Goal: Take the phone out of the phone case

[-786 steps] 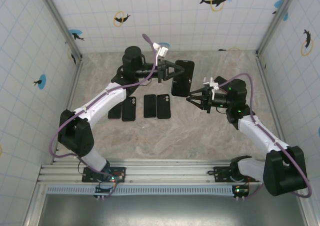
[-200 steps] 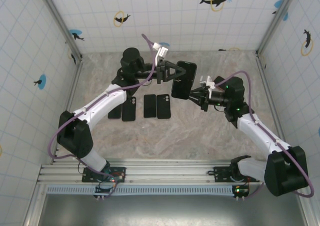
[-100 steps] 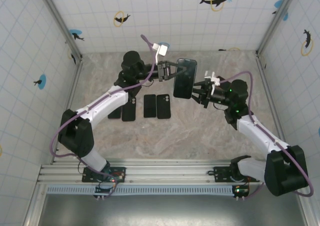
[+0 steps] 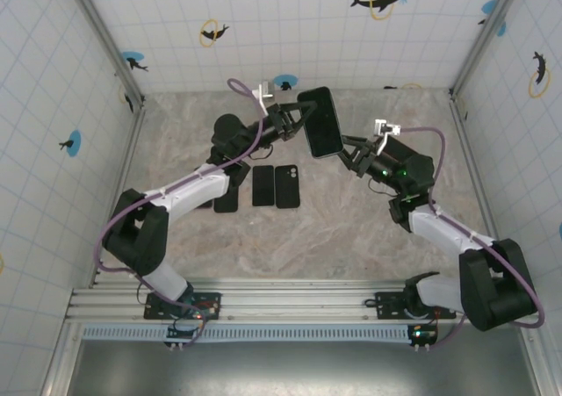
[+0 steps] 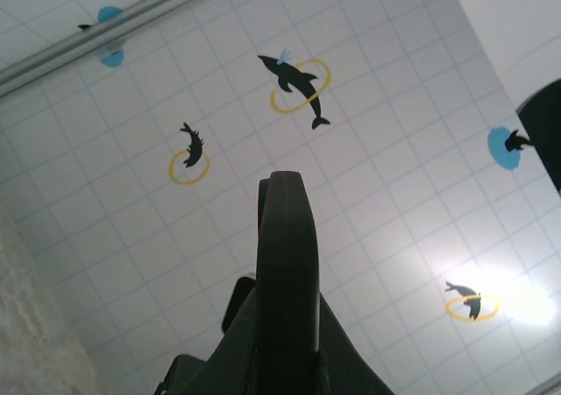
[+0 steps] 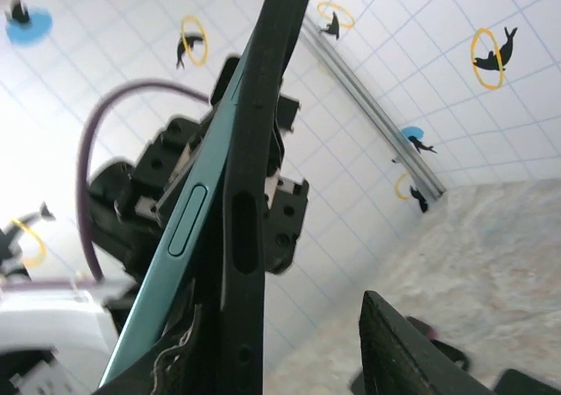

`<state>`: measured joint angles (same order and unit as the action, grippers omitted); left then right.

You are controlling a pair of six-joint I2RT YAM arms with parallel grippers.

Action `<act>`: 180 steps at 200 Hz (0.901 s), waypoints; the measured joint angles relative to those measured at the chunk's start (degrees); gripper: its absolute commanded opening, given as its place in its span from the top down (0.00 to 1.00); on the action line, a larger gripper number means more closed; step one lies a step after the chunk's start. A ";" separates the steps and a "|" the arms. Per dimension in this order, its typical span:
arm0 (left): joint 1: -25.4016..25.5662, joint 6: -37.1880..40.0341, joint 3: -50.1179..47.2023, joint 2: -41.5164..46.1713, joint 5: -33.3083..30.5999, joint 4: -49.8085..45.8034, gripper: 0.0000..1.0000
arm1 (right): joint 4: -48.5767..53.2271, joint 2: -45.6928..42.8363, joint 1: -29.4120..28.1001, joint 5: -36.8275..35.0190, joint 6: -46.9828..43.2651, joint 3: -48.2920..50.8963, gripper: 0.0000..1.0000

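A black phone case (image 4: 320,122) with the phone in it is held up above the back of the table, my left gripper (image 4: 300,117) shut on its left edge. In the left wrist view the dark case edge (image 5: 285,237) stands up between the closed jaws of that gripper (image 5: 285,329). My right gripper (image 4: 353,156) is at the case's lower right corner, open. In the right wrist view the teal phone edge (image 6: 188,220) stands slightly off the black case (image 6: 250,193); both lie against the left pad, far from the right finger (image 6: 403,351).
Several dark phones or cases lie in a row on the marble tabletop (image 4: 351,229), among them two (image 4: 262,185) (image 4: 287,186) under the raised arms. Tiled walls with dolphin stickers enclose three sides. An aluminium rail (image 4: 290,304) runs along the near edge.
The right arm has lifted, the left carrying the phone case toward the back wall. The right gripper's jaws have widened somewhat. The left grip is unchanged.
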<state>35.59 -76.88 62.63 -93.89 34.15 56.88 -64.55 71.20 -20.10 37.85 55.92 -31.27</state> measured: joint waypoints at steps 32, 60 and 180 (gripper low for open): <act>0.39 -3.50 -0.26 -1.29 -3.23 0.90 1.00 | -3.32 0.66 -1.99 -5.14 8.61 1.29 0.67; 0.48 -5.07 -0.92 -1.42 -5.14 0.61 1.00 | -4.92 1.79 -2.95 -7.39 13.35 1.29 0.77; 0.48 -7.23 -0.85 -5.25 -6.38 -6.84 0.63 | -7.89 3.02 -3.15 -10.97 24.30 5.29 1.00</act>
<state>36.07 -84.12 61.78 -99.13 27.77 50.04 -72.44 74.22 -23.24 26.87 80.23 -25.98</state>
